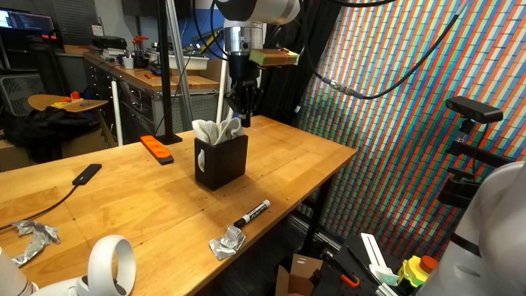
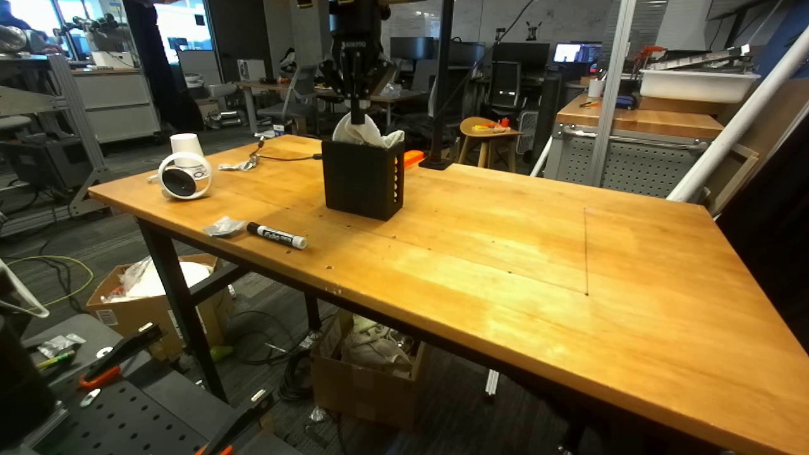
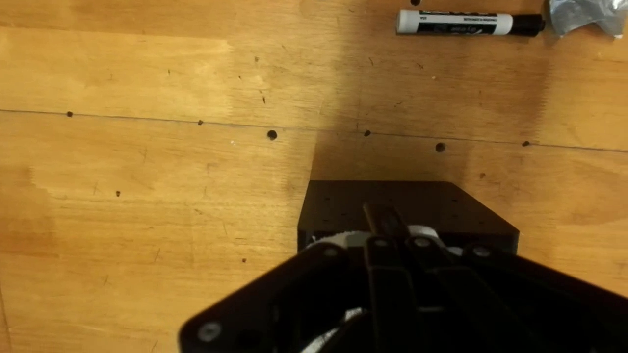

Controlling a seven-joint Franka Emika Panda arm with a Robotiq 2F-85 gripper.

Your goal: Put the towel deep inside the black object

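Note:
The black object is an open-topped box [image 1: 224, 164] standing upright on the wooden table; it also shows in an exterior view [image 2: 361, 180] and in the wrist view [image 3: 417, 206]. The white towel [image 1: 218, 132] is bunched in it, with folds sticking up above the rim, also in an exterior view [image 2: 361, 134]. Some towel shows through a slot in the box's side. My gripper [image 1: 245, 119] points down at the towel's top, its fingers together with nothing visible between them. In the wrist view the gripper [image 3: 386, 220] covers much of the towel [image 3: 331, 239].
A black-and-white marker [image 1: 252, 213] and crumpled foil [image 1: 227, 242] lie near the table edge. An orange tool [image 1: 156, 149] lies by a black post [image 1: 166, 82] behind the box. A white headset controller [image 1: 111, 263] and a black cabled adapter [image 1: 86, 174] are also on the table.

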